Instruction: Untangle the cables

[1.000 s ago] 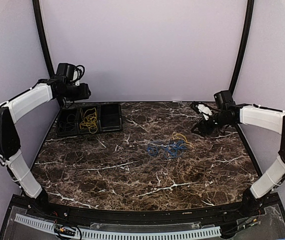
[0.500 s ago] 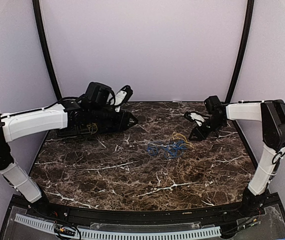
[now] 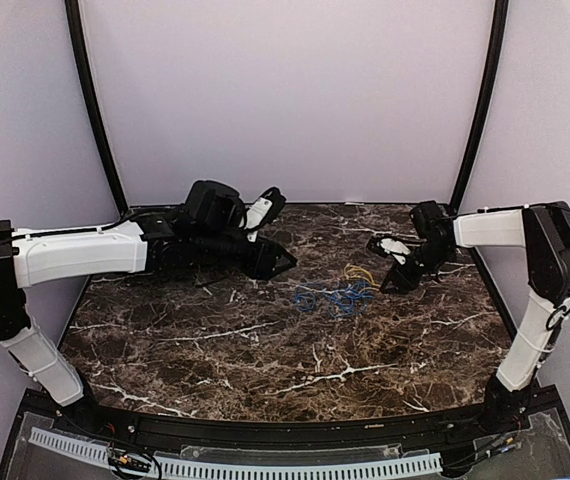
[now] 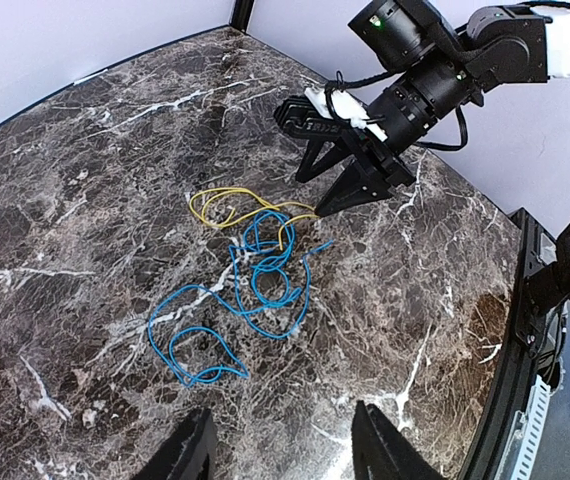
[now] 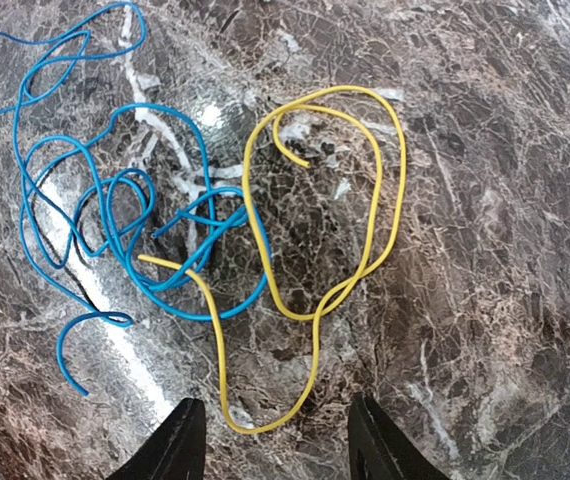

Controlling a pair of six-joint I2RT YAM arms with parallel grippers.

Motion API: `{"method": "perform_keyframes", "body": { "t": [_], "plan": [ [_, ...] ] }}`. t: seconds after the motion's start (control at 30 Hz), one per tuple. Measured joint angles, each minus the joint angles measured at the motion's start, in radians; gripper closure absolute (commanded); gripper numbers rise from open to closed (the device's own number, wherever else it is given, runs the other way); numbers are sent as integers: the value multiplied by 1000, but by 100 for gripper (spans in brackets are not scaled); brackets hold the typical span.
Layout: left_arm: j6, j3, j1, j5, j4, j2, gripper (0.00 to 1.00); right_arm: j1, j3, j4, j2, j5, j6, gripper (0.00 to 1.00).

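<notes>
The cables lie tangled on the marble table, right of centre: a blue one (image 3: 317, 298) (image 4: 309, 284) (image 5: 261, 280) in several loops and a yellow one (image 3: 363, 272) (image 4: 233, 189) (image 5: 315, 345) crossing it. My right gripper (image 3: 386, 264) (image 4: 313, 165) (image 5: 273, 432) is open and tilted down just right of the tangle. The near bend of the yellow cable lies on the table just ahead of its fingers. My left gripper (image 3: 277, 236) (image 4: 280, 445) is open and empty. It hovers to the left of the blue loops, a short way off.
The left arm (image 3: 85, 250) stretches across the back left of the table. Black frame posts (image 3: 102, 120) (image 3: 477, 110) stand at the back corners. The table's right edge (image 4: 517, 300) runs close behind the right arm.
My left arm has swung from the bins at the back left toward the tangle. My right gripper has come down, close to the yellow cable.
</notes>
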Motion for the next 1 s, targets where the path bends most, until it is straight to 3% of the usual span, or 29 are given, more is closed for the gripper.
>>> {"method": "perform_keyframes", "body": {
  "t": [0.4,0.5,0.57,0.6,0.8,1.0],
  "plan": [
    [-16,0,0,0,11,9,51,21,-13,34,45,-15,-25,62],
    [-23,0,0,0,23,18,51,26,-21,45,47,-15,-29,76],
    [-25,0,0,0,33,23,51,29,-21,47,51,-16,-23,96],
    [-26,0,0,0,37,24,50,31,-21,50,54,-16,-28,100],
    [3,-6,-18,-26,114,26,45,35,-21,3,16,-19,-7,100],
    [93,-39,-87,-49,239,26,44,55,42,-148,-245,-90,12,100]
  ]
}}
